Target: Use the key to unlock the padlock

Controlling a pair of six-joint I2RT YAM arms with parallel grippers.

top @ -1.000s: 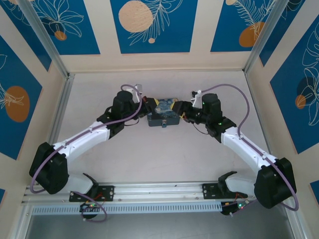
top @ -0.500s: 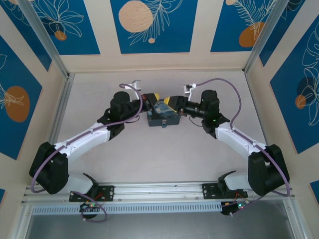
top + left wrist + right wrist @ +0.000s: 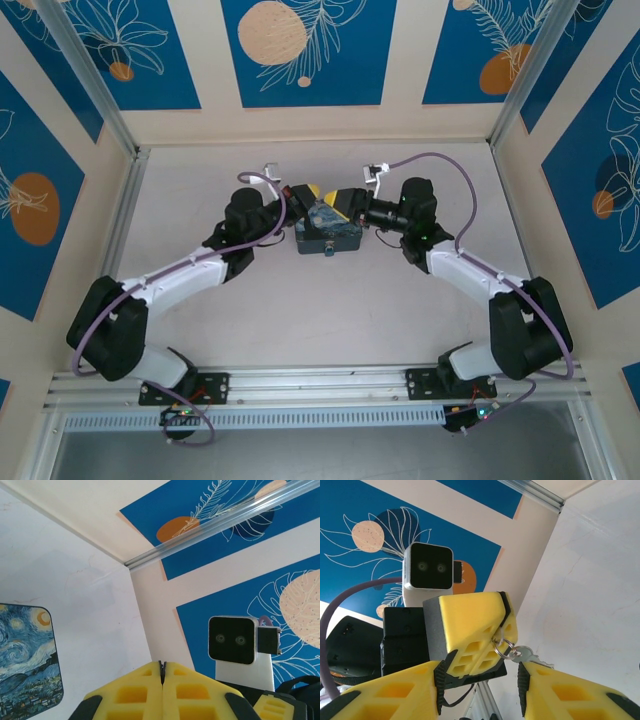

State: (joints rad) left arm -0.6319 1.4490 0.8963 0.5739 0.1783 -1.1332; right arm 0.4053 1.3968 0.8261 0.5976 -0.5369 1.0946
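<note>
Right wrist view: my left gripper [image 3: 502,625] pressing pads together, pinching key ring [image 3: 504,648] at seam. Key [image 3: 529,655] dangling from ring, tip just beside one finger of my right gripper [image 3: 480,674]. Right fingers standing apart, gripping nothing. Top view: both grippers meeting over far edge of painted box [image 3: 328,228]. Small bluish padlock [image 3: 330,250] sitting at box's near side.

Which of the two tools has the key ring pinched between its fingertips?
The left tool: its yellow fingers are shut on the key ring, while the right tool has its fingers apart.
</note>
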